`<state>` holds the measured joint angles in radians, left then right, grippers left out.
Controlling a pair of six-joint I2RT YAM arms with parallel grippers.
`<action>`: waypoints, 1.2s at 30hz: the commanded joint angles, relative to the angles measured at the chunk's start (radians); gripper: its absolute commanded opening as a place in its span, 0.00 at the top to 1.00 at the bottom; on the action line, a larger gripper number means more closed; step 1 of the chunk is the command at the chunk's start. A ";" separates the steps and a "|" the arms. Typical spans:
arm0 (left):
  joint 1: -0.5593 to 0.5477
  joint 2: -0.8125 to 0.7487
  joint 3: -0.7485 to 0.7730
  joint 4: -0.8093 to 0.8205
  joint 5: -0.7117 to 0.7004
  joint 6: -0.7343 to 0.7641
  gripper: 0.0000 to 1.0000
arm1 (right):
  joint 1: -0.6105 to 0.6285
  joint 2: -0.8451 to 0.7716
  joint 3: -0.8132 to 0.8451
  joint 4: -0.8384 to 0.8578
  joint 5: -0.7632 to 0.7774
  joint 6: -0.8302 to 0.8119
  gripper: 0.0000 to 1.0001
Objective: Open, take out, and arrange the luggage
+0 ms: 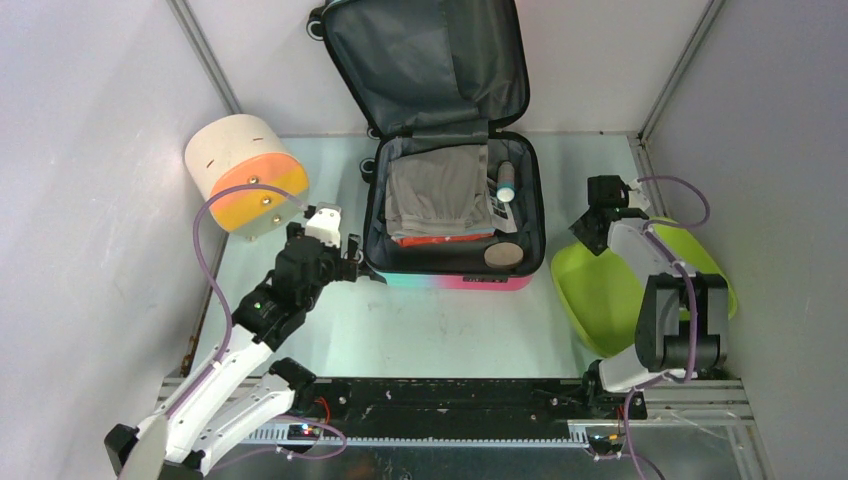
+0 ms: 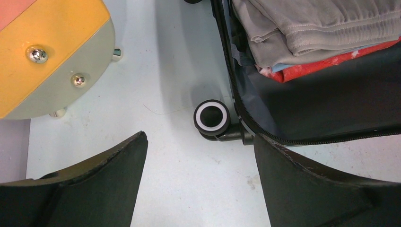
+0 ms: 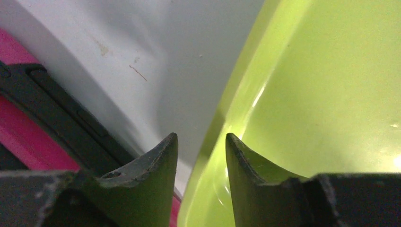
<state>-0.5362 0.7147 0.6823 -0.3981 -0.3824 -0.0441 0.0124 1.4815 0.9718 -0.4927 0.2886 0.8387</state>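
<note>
One tub rim (image 3: 236, 80) runs between the right pincer's (image 3: 201, 136) parted jaws.

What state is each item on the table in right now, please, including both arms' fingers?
luggage, open, lid propped up, still packed.
grey clothes, folded inside the luggage.
cylinder, lying on its side.
green tub, upright; contents partly hidden.
left fingers, open near the luggage's wheel.
right fingers, parted astride the green tub's rim.

The luggage (image 1: 440, 130) lid's top — cut off in the overhead view.
</note>
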 commanded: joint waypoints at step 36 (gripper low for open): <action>0.005 0.064 0.051 -0.056 0.044 -0.001 0.05 | 0.099 0.027 0.015 0.283 -0.349 -0.831 0.91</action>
<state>-0.5362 0.7761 0.6827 -0.4339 -0.3122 -0.0444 0.1150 1.5352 0.9806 -0.2726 -0.0746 -0.0227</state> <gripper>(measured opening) 0.944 0.073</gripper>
